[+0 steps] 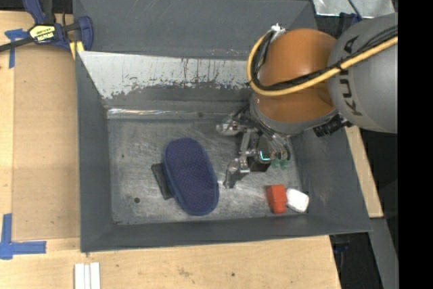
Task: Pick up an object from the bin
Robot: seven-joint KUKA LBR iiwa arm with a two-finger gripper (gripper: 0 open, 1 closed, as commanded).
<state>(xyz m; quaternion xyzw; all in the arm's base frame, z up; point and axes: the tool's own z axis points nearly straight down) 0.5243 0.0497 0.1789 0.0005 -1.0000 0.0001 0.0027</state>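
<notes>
Gripper [235, 151] is hanging low over the floor of the grey bin [95, 166], right of the middle, with the arm's orange cover [298, 74] sitting above it toward the far right. Its jaws are standing wide, one toward the far wall and one toward the near side, and they are gripping nothing. Just left of the near finger, a dark blue oval padded thing [191, 176] is lying flat on the floor, slanting from far left to near right. A small black block [161, 181] is poking out from under its left edge. A red piece [276, 198] with a white piece [297, 200] touching its right side is resting near the right corner.
</notes>
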